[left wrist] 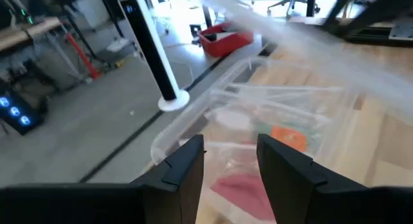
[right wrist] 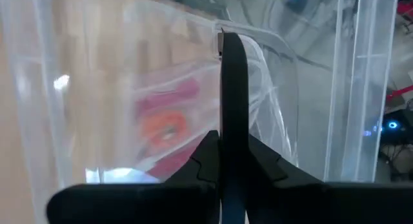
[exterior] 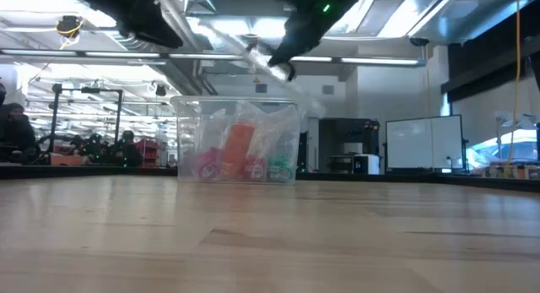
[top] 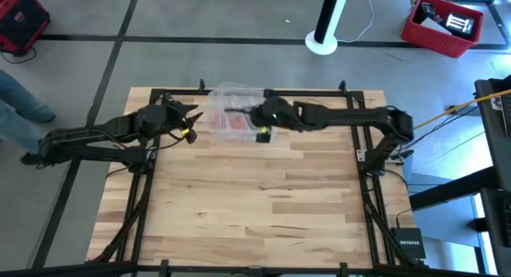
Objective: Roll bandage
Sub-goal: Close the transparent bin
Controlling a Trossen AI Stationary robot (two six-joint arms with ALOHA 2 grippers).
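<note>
Right gripper (top: pixel 257 117) hangs above the far edge of the table, over the clear plastic box (top: pixel 227 117); its two fingers are closed on a thin piece of clear plastic, as its own wrist view shows a single dark blade against the plastic. Below and just beyond those fingers, through the clear wall, lies the bandage (right wrist: pixel 162 128), an orange lump inside the box among red and green contents. In the low view it shows as an orange shape standing roughly upright in the middle of the box (exterior: pixel 239 147); whether it is a finished roll or a loose strip cannot be told.

Left gripper (left wrist: pixel 229 161) waits beside the box on the other side, fingers parted and empty, with the same orange piece visible past them.

Judgement: both arms are close, the right one directly overhead and nearer. The bandage lies straight down from it, inside the box, so the move turns on a vertical reach past the rim.
</note>
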